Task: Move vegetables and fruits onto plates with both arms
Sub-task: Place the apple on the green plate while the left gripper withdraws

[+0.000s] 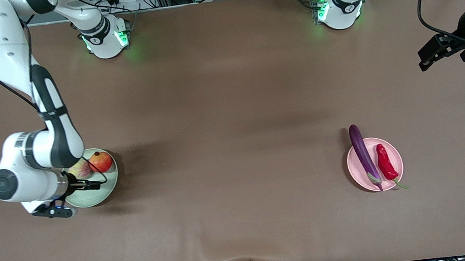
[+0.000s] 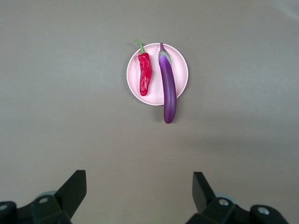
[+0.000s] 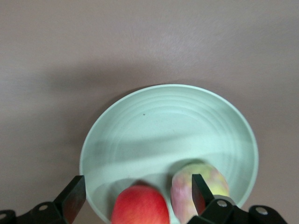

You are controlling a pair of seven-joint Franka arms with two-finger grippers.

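Right gripper [image 3: 135,196] is hovering, fingers apart, over the peach [image 1: 80,169] (probably soft, bruisable); left gripper [image 1: 426,60] is waiting, spread wide.

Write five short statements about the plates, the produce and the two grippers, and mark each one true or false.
1. The long purple eggplant lies on the round pale pink plate, one end past the rim. True.
2. The glossy red chili pepper lies on the round pale green plate. False: it lies beside the eggplant on the pink plate.
3. The round red pomegranate and the yellowish-pink peach share the green plate. True.
4. The right gripper grips the peach. False: its jaws are open.
5. The left gripper is open, holding nothing. True.
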